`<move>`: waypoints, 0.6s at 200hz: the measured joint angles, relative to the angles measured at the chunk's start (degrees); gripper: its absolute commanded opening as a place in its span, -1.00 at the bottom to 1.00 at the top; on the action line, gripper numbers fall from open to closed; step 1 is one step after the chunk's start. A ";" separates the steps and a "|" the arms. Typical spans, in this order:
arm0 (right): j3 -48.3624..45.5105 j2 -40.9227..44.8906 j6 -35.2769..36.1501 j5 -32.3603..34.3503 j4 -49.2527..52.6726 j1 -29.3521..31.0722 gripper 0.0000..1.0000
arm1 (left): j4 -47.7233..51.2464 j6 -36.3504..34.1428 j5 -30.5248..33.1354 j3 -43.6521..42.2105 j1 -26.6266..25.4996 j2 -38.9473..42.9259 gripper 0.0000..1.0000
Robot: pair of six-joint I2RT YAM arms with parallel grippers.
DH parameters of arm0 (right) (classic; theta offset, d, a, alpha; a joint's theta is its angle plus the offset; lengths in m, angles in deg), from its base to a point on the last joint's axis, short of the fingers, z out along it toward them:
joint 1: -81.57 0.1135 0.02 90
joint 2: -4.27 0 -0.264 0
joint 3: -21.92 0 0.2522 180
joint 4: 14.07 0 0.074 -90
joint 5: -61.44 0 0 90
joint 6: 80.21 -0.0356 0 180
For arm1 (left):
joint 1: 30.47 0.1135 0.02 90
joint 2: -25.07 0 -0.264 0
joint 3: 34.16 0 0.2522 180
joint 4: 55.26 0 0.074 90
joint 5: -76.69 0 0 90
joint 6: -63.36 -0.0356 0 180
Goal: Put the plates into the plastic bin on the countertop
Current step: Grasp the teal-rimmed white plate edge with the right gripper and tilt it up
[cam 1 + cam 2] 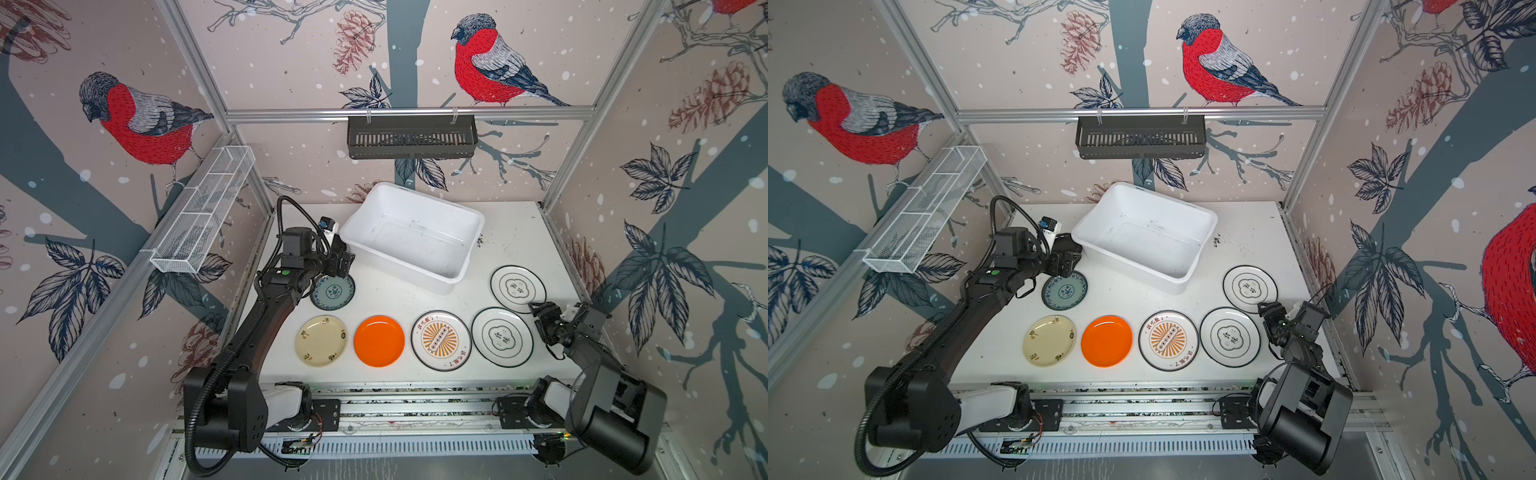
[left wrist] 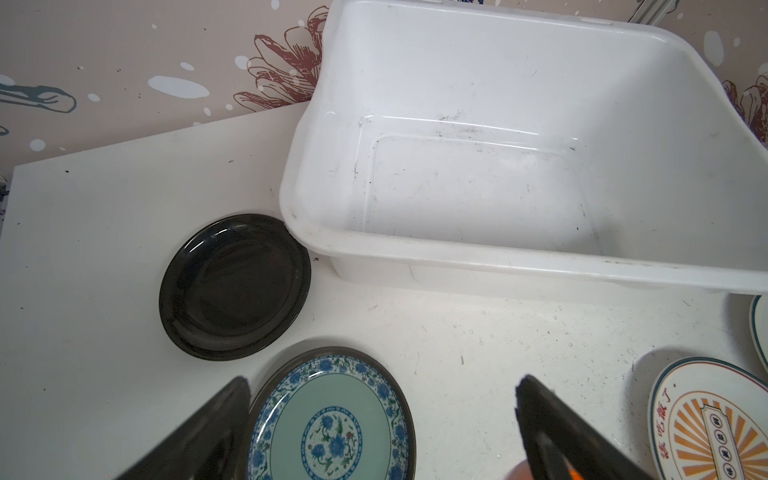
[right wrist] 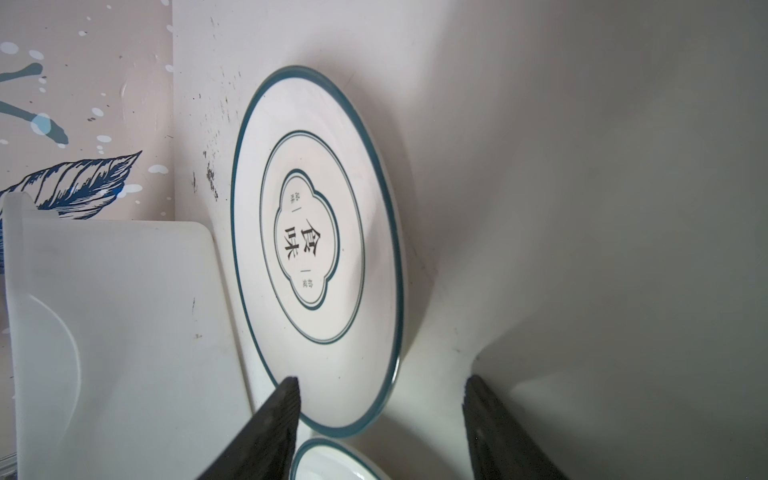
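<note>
Plates are all flat on the counter (image 1: 395,299), none in the bin yet. Front row: cream plate (image 1: 321,340), orange plate (image 1: 379,340), sunburst plate (image 1: 440,340), emblem plate (image 1: 502,336). Behind those, the left tool (image 1: 343,266) hangs wide open over the teal plate (image 1: 332,293). The right tool (image 3: 381,384) is partly spread, straddling the second emblem plate's (image 1: 517,289) rim. Black plate (image 2: 235,286) sits right beside the bin (image 1: 415,245) at the back.

Pale wallpaper (image 1: 141,120) of red-breasted birds and pinecones on every wall; black slotted basket (image 1: 411,137) hangs from aluminium rail (image 1: 291,114), white wire-mesh rack (image 1: 203,208) lower-left of basket.
</note>
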 measured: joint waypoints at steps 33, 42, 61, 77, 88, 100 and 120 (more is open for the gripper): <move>-0.39 -3.48 -0.94 -2.40 -4.79 -0.26 0.16 | -0.09 -0.02 -0.20 0.00 0.00 0.02 0.97; -0.55 -4.44 -1.29 -3.10 -6.27 -0.37 0.12 | -0.09 -0.04 -0.28 0.00 0.00 0.24 0.97; -0.72 -6.71 -1.53 -4.11 -9.22 -0.46 0.03 | -0.09 -0.33 -0.79 0.24 0.00 0.72 0.97; -0.76 -8.63 -1.81 -5.05 -11.56 -0.52 -0.03 | -0.13 -0.37 -1.29 0.68 0.00 1.01 0.97; -0.79 -9.73 -2.89 -5.49 -12.87 -0.59 -0.09 | -0.17 -0.37 -1.38 0.85 0.00 1.18 0.97; -0.81 -10.88 -2.99 -5.95 -14.36 -0.66 -0.15 | -0.26 -0.37 -1.44 0.87 0.00 1.29 0.97; -0.94 -12.63 -3.32 -6.49 -16.72 -0.74 -0.22 | -0.28 -0.37 -1.46 0.87 0.00 1.31 0.97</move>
